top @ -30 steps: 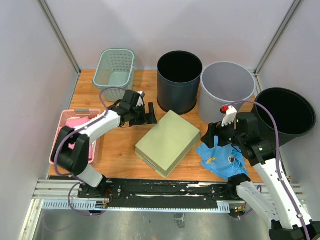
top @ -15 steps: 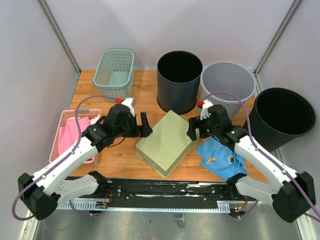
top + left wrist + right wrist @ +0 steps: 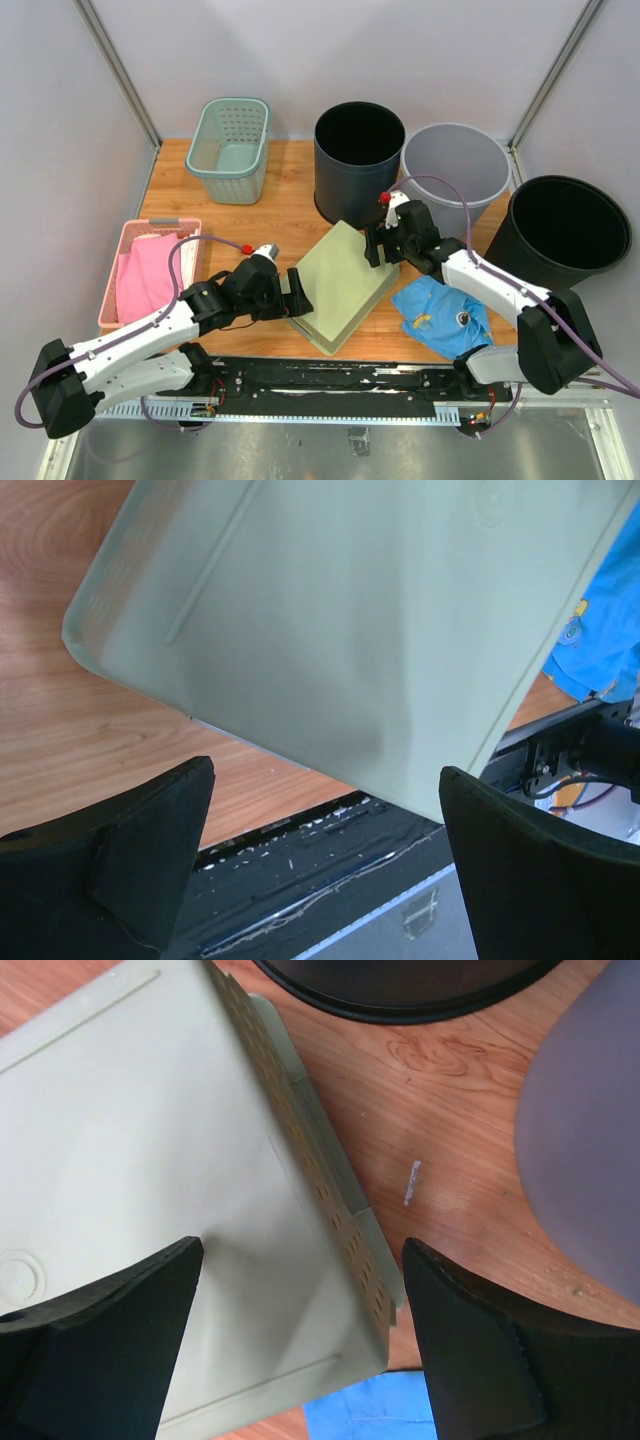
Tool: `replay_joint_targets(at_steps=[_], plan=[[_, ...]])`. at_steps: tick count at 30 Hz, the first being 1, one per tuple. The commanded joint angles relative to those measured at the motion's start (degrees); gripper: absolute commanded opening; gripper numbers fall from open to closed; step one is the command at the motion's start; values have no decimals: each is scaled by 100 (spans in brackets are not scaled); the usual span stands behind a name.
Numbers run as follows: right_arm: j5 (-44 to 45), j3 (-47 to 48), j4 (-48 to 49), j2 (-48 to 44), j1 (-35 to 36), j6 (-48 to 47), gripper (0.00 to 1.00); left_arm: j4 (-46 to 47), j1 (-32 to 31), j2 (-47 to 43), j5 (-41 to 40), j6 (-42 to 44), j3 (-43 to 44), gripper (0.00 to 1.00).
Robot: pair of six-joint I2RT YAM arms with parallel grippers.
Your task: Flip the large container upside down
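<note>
The large container [image 3: 338, 283] is a pale green rectangular bin lying bottom-up in the middle of the table. My left gripper [image 3: 297, 292] is open at its near-left side, with the container's near edge [image 3: 340, 630] between and above the jaws [image 3: 325, 810]. My right gripper [image 3: 378, 245] is open over the container's far right corner; in the right wrist view the perforated side wall [image 3: 320, 1190] runs between the fingers [image 3: 300, 1250]. Neither gripper holds anything.
A dark bin [image 3: 358, 160], a grey bin [image 3: 455, 175] and a black bin [image 3: 570, 225] stand behind and to the right. A teal basket [image 3: 230, 148] is at the back left, a pink basket [image 3: 150, 270] with pink cloth at the left. A blue cloth [image 3: 440, 310] lies right of the container.
My left gripper has moved from the container's far-left side to the container's near-left side. My right gripper has moved left and forward from over the blue cloth to the container's far right corner.
</note>
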Motion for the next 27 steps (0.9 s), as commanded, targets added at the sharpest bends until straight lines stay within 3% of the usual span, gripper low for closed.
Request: replay_joint_targets(at_steps=[1, 9, 18, 27], plan=[[-337, -262, 86, -298, 85, 300, 82, 872, 109, -21, 106, -410, -346, 99], [-1102, -1503, 324, -1600, 102, 1127, 81, 1774, 1042, 13, 1136, -269, -898, 99], [-2027, -1866, -243, -2195, 300, 1549, 79, 1634, 1855, 103, 1211, 293, -696, 99], [-1860, -2018, -662, -2856, 1093, 2302, 78, 1432, 2043, 671, 1118, 709, -177, 99]])
